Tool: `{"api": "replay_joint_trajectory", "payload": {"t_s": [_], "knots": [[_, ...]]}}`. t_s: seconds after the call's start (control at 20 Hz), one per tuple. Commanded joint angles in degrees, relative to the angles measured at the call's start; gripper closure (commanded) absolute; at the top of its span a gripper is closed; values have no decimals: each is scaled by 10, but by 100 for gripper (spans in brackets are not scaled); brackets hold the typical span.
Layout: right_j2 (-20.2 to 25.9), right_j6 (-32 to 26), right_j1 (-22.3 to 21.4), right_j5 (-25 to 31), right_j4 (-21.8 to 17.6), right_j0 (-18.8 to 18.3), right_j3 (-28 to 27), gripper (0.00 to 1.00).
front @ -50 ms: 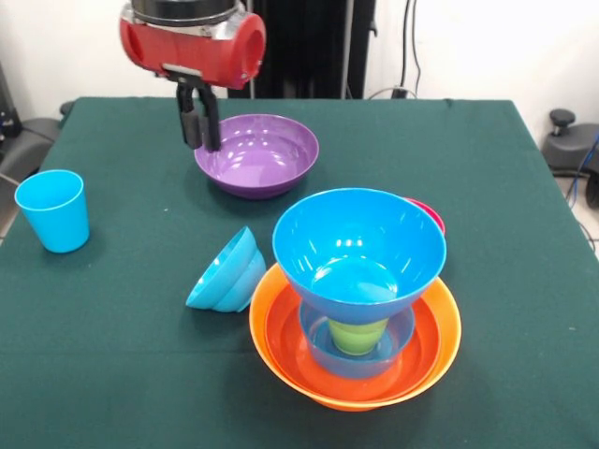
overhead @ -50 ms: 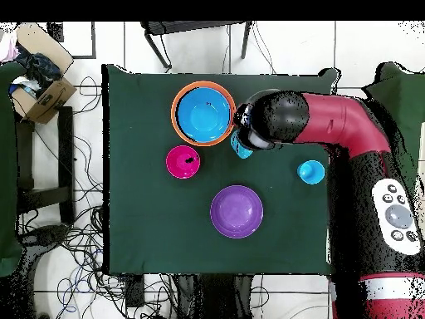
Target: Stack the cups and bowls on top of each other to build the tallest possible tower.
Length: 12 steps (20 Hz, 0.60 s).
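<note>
A tower [front @ -50 ms: 356,309] of glossy bowls stands near the table's [front @ -50 ms: 487,187] front edge: orange bowls [front @ -50 ms: 281,351] at the base, a blue bowl, a lime green cup [front @ -50 ms: 357,335] and a wide blue bowl [front @ -50 ms: 358,245] on top. The gripper [front @ -50 ms: 200,126] hangs empty high above the tipped light blue bowls, fingers nearly together. A light blue cup [front @ -50 ms: 53,210] stands apart near one side edge, open cloth around it.
</note>
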Motion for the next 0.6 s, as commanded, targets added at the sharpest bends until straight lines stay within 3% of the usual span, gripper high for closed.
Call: {"api": "replay_joint_trajectory", "payload": {"t_s": [0.05, 0.6], "knots": [[45, -130, 13, -29, -22, -1, 61, 0], [65, -173, 32, -31, -48, -6, 51, 0]]}}
